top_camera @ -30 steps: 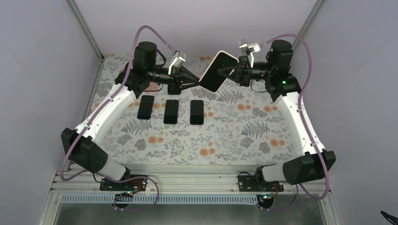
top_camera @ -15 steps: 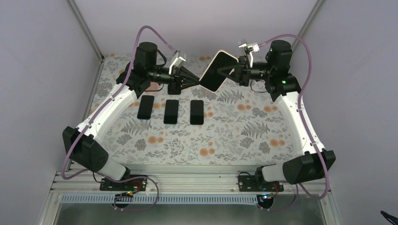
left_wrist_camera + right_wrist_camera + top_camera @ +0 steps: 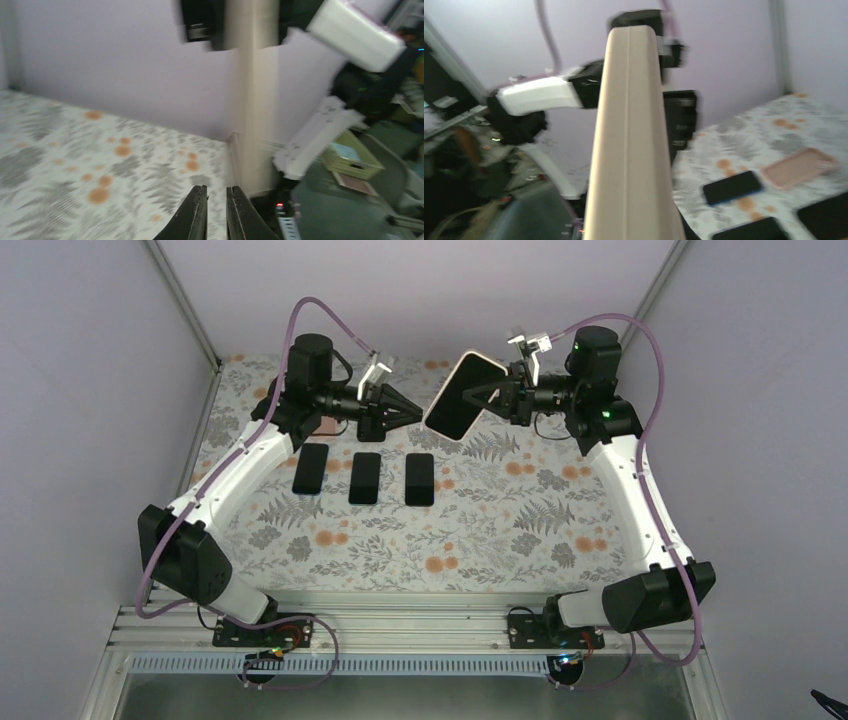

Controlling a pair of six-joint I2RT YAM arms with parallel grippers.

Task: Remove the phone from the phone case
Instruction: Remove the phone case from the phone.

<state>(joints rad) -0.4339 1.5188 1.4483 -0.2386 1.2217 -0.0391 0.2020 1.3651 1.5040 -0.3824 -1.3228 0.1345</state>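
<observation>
**Right gripper** (image 3: 482,398): closed on the phone (image 3: 452,403), clamping it near mid-length. The phone is held in the air above the far end of the table (image 3: 520,530).
- The phone sits in its case (image 3: 483,358). The dark screen faces the top camera, and the beige case rim shows along the upper edge.
- The phone is tilted, with its lower end toward the left gripper and its upper end toward the right arm.
- In the right wrist view the case (image 3: 629,140) appears edge-on as a beige upright band filling the centre of the frame. That view is blurred, and the gripper's own fingers cannot be made out in it.

**Left gripper** (image 3: 408,412): closed, holding nothing.
- In the left wrist view its fingers (image 3: 196,215) stand nearly together, with only a thin slit between them and nothing in it.
- In the top view the tip points at the lower end of the phone and lies close to it. Whether it touches cannot be told.

**Table:**
- Three black phones (image 3: 365,477) lie flat in a row, nearer the arm bases than the two grippers and apart from one another.
- A pink case (image 3: 322,426) lies flat just beyond the leftmost black phone, partly hidden by the left arm.
- In the right wrist view the pink case (image 3: 800,167) lies open side up, near one of the black phones (image 3: 731,187).
</observation>
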